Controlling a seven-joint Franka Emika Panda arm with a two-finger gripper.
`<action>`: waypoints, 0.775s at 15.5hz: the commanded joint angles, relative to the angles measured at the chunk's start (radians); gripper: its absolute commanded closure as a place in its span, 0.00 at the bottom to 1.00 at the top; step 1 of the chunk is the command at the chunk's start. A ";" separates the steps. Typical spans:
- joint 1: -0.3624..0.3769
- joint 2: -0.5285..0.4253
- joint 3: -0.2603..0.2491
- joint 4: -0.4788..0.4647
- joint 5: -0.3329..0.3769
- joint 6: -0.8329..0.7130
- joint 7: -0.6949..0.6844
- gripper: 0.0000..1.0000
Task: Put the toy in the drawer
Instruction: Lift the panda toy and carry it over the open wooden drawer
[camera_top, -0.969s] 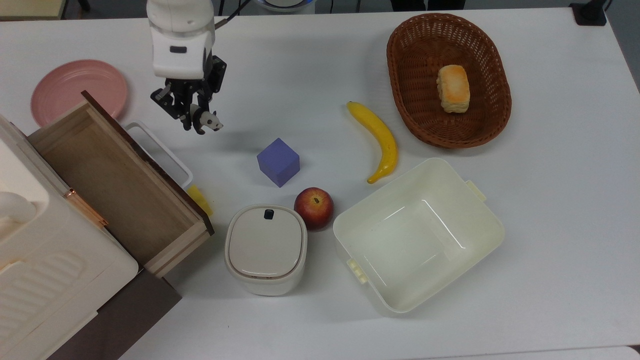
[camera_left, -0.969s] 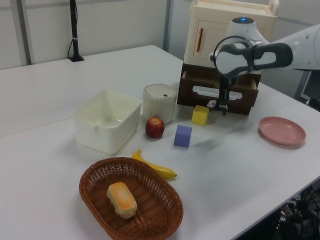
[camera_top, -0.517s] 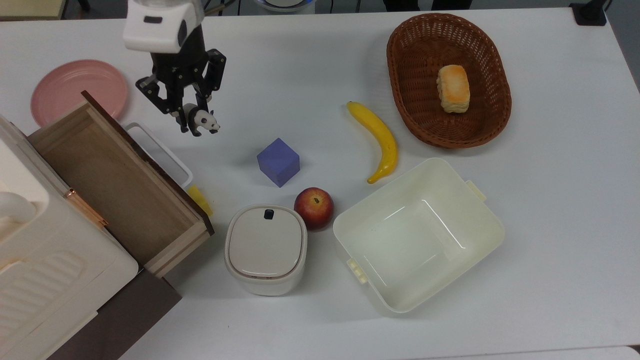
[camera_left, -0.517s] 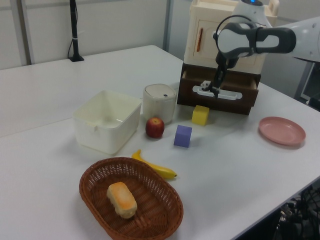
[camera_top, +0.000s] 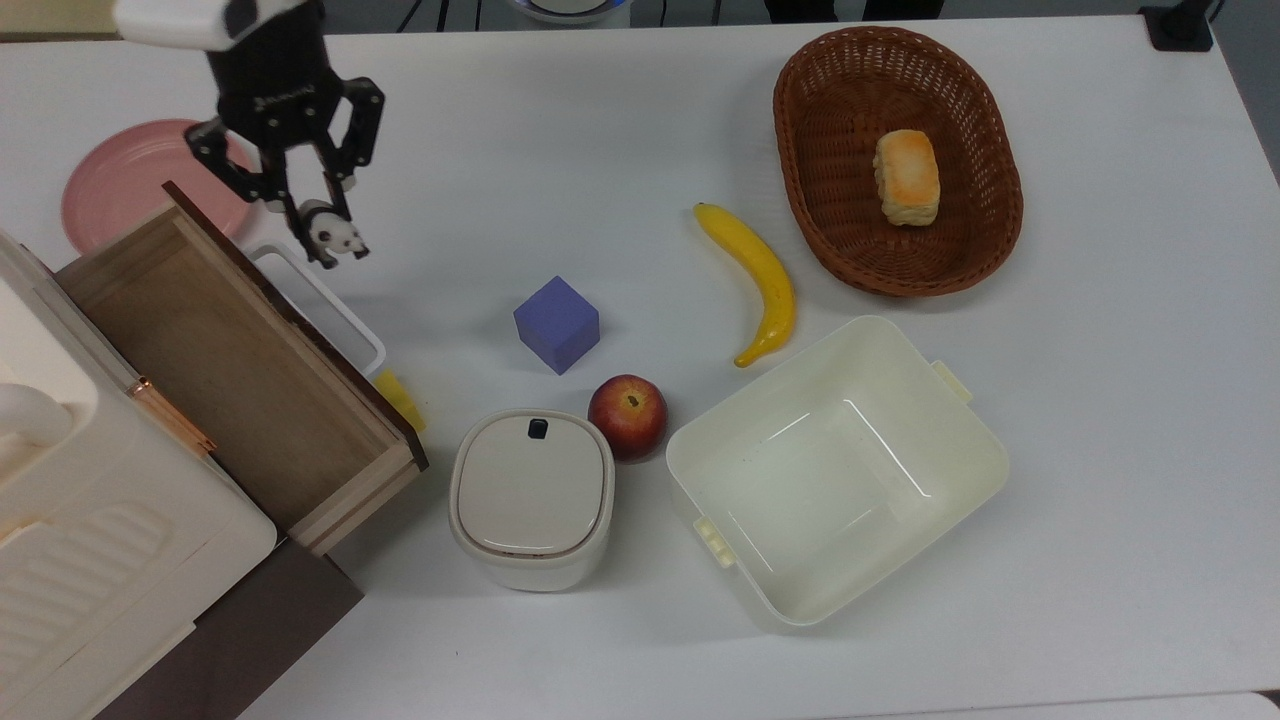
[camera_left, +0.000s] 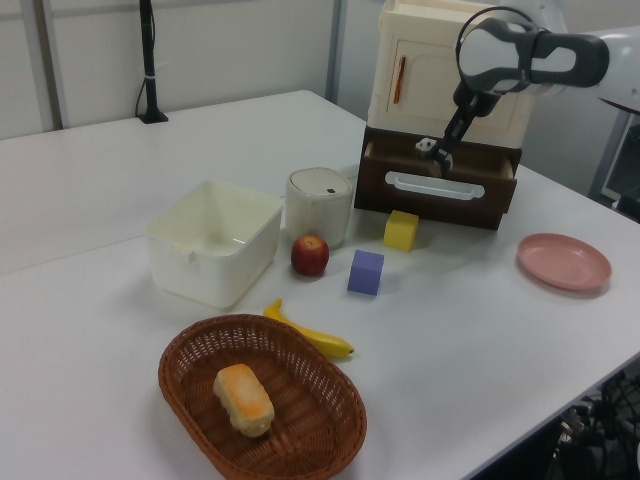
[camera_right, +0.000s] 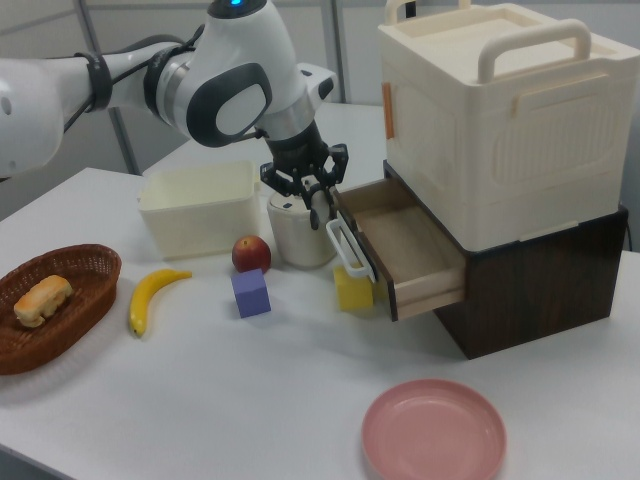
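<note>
Vs. 1 s ago: the black two-finger gripper (camera_top: 322, 228) is seen shifted toward the top view's left and higher, now near the white handle of the open light-wood drawer with dark brown front (camera_top: 215, 340). The small black-and-white panda toy (camera_top: 335, 236) is clamped between the fingers, held in the air over the handle area, not yet inside the drawer box. In the left view the gripper (camera_left: 432, 152) w/ toy (camera_left: 426, 146) is seen in front of the drawer (camera_left: 440, 183), above its handle. In the right view the arm is bent down from the right view's left, wrist pointing downward, gripper (camera_right: 318, 212) just beside the drawer front (camera_right: 398, 252).

Unchanged: purple cube (camera_top: 557, 324), red apple (camera_top: 627, 416), pink round plate (camera_top: 130, 180).
</note>
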 joint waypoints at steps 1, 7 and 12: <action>-0.020 0.032 -0.013 0.050 0.047 0.020 0.008 1.00; -0.063 0.175 -0.055 0.213 0.075 0.020 0.008 1.00; -0.115 0.218 -0.056 0.250 0.081 0.034 0.000 1.00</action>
